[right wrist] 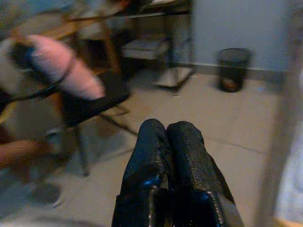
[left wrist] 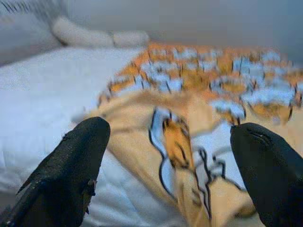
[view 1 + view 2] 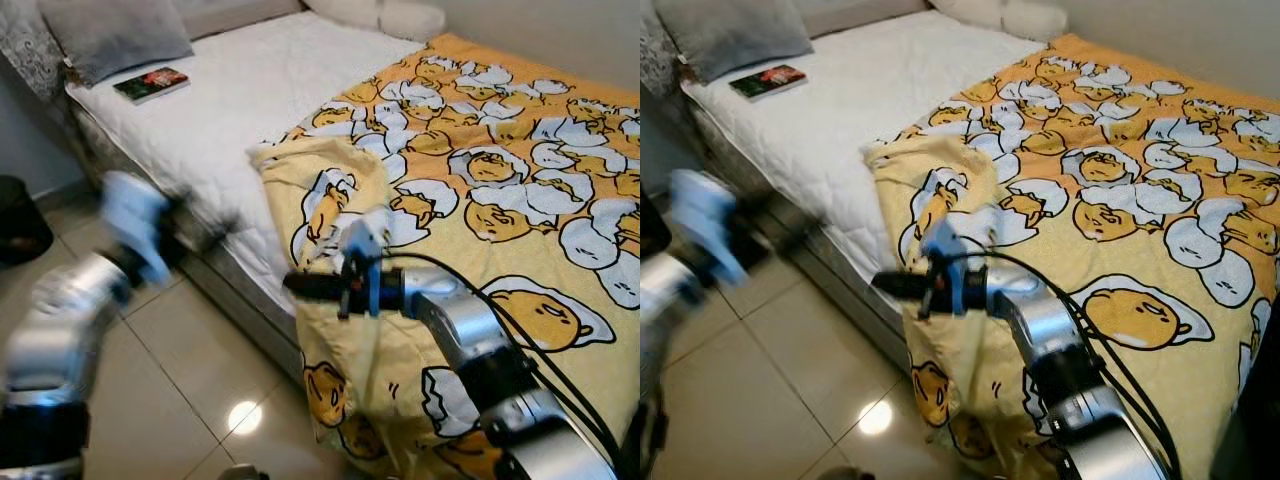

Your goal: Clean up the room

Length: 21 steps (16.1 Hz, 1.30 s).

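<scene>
While pale glossy tiles [image 3: 190, 370] cover the floor, a bed with a white mattress [image 3: 230, 90] takes up most of the room. Its yellow egg-print blanket [image 3: 500, 200] lies rumpled, one corner folded back near the bedside. A book [image 3: 151, 83] lies beside a grey pillow [image 3: 110, 35]. The right gripper [image 3: 300, 285], fingers pressed together and empty, hovers at the blanket's hanging edge. The blurred left gripper [image 2: 170, 156] is spread wide, holding nothing.

Bed [image 3: 230, 110]: yellow egg-print blanket [image 3: 520, 180], book [image 3: 151, 84], grey pillow [image 3: 112, 35] on it, beyond open left jaws.
</scene>
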Motion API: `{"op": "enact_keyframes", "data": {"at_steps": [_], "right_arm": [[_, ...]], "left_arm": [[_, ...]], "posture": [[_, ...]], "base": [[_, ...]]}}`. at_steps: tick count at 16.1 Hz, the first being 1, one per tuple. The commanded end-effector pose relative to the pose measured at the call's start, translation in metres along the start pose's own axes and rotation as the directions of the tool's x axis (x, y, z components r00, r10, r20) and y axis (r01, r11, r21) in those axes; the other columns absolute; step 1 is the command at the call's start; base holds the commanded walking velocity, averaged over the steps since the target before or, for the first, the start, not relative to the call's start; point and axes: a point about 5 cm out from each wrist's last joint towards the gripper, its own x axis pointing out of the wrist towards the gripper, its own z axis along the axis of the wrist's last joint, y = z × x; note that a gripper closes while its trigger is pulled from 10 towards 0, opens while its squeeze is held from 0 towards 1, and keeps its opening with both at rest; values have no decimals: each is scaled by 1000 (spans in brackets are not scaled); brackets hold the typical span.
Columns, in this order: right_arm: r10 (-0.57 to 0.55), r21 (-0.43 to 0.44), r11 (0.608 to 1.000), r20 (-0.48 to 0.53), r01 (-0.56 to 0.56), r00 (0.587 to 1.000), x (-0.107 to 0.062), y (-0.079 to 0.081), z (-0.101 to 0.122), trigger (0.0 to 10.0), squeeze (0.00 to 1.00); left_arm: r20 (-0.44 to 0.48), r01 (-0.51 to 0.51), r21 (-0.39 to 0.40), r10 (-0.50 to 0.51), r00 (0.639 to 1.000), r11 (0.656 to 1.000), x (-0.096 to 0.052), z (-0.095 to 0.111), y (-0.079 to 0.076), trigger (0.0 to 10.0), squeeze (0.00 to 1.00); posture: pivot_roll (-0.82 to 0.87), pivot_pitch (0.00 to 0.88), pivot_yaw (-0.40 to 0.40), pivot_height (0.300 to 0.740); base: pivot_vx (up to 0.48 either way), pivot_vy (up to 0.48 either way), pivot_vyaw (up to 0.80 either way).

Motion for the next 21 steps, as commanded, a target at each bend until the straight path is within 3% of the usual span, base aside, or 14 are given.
{"op": "enact_keyframes", "data": {"at_steps": [1,3,4,5,6,7,8,10,12,13,15,16,18,21], "right_arm": [[94,11,996,-17,-93,995,-2,11,-2,0,0],[103,16,995,-35,-103,994,-2,18,-4,0,0],[1,-7,1000,-51,-2,999,-2,11,-6,10000,0],[-134,9,991,-60,134,989,-6,1,-9,10000,0],[-187,11,982,-55,188,981,-8,-3,-10,10000,0],[-353,46,934,-48,355,934,-17,-16,-15,10000,627],[-506,100,856,-41,507,862,-31,-24,-22,10000,1000],[-730,217,665,-14,714,684,-64,-28,-38,10000,1000],[-830,254,542,12,801,558,-82,-23,-47,10000,1000],[-918,280,386,23,879,396,-100,-16,-55,10000,1000],[-973,300,230,76,926,218,-117,0,-66,10000,1000],[-985,317,172,37,933,169,-120,7,-75,10000,1000],[-988,405,119,-46,907,150,-118,15,-86,10000,1000],[-990,365,131,0,922,140,-113,21,-85,10000,1000]], "left_arm": [[-8,-3,-16,3,1000,1000,-4,0,4,10000,408],[-44,10,10,-10,999,1000,-4,-6,2,10000,408],[-67,34,8,-34,997,999,-1,-11,-3,10000,408],[-117,84,27,-80,990,996,1,-19,-13,10000,408],[-132,99,33,-94,987,995,2,-22,-17,10000,404],[-164,128,45,-119,979,991,2,-28,-23,10000,412],[-191,147,57,-134,972,988,3,-34,-28,10000,408],[-213,162,57,-146,966,985,8,-46,-42,10000,408],[-212,157,58,-142,967,986,13,-52,-51,10000,408],[-216,136,62,-120,969,989,18,-58,-58,10000,408],[-235,85,74,-65,970,994,23,-66,-60,10000,420],[-242,64,82,-42,969,995,24,-70,-61,10000,420],[-246,40,99,-15,969,994,23,-72,-60,10000,420],[-240,3,115,25,970,993,23,-73,-58,10000,420]], "posture": [[32,0,-27,740],[32,0,-24,740],[29,0,-20,740],[26,0,-18,740],[26,0,-18,740],[25,0,-20,740],[26,0,-19,740],[20,0,-10,740],[8,0,1,740],[-1,0,9,740],[-18,0,22,740],[-18,0,26,740],[-19,0,31,740],[-11,0,26,740]], "base": [[0,0,0],[0,0,0],[0,0,0],[0,0,0],[0,0,0],[0,0,0],[0,0,0],[0,0,0],[0,0,0],[0,0,0],[0,152,0],[0,341,0],[0,352,0],[0,318,-331]]}}
